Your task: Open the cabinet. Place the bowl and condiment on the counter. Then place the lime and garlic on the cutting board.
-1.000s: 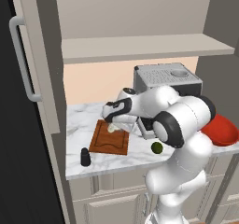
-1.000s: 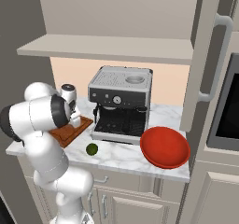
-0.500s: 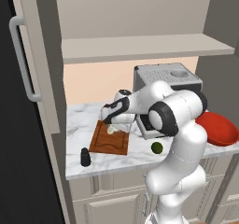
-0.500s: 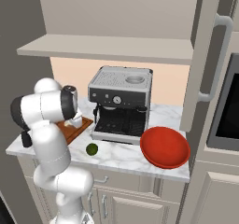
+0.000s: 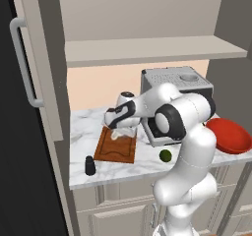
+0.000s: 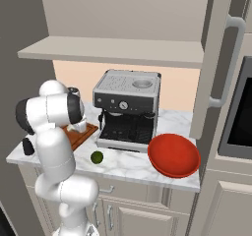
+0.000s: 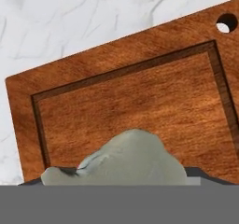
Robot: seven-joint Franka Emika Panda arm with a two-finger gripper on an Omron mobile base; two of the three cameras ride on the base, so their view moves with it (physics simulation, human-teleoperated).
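On the worktop (image 5: 98, 171), bowl (image 6: 173, 155) and condiment (image 5: 89, 165) are already sitting out, cabinet (image 5: 147, 48) is standing open. Lime (image 5: 166, 155) is still lying off the cutting board (image 5: 115, 149), just right of it. Garlic (image 7: 126, 160) is sitting over the board between the jaws, which are standing wide; can't tell if they're touching it.

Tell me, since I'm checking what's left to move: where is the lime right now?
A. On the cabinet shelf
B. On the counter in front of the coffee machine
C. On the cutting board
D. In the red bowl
B: the lime sits on the marble counter just in front of the coffee machine, off the cutting board.
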